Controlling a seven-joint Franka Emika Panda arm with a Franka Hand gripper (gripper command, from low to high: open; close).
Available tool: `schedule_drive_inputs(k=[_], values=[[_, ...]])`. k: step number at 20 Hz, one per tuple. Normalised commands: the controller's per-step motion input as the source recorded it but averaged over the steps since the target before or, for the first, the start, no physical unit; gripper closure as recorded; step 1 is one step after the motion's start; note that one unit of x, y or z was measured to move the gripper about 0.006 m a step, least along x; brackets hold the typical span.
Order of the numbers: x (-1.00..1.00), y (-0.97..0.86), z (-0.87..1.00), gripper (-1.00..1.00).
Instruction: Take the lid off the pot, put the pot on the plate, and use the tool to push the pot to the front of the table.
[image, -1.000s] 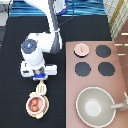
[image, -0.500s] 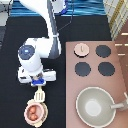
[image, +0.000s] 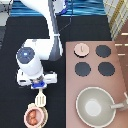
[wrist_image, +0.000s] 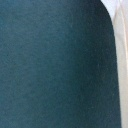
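While the pot (image: 33, 118) sits low at the exterior view's bottom left, it is closer to the front edge of the tabletop (image: 12, 55) than it was a second ago. It has slid down the view together with the plate (image: 44, 118) under it, so the pushing step looks well under way. The pot is small, round and pale pink, open at the top with a reddish-orange inside, and the plate shows only as a thin cream rim around it.

Just above the pot lies the tool (image: 41, 100), a cream spatula whose slotted head touches or nearly touches the pot's far side. Its short handle runs up into the gripper (image: 39, 90), which has come down the view with it. The jaws seem pinched on that handle, though the white hand hides most of them.

Farther off, the wrist view shows only dark tabletop and a pale strip at one edge. On the pinkish stove counter (image: 120, 70) at the right is the large grey sink (image: 95, 105) – beyond it, the black burners (image: 103, 51). The lid (image: 81, 49) rests beside them, already off and well apart from the pot
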Motion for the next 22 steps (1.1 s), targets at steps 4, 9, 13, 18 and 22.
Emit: schedule_drive_inputs(k=[4, 9, 13, 18, 22], values=[[-0.84, 0.08, 0.66, 1.0], [-0.98, 0.0, 0.36, 1.0], [-1.0, -0.01, 0.0, 1.0], [-1.0, -0.03, -0.21, 1.0], [-1.0, -0.01, -0.54, 1.0]])
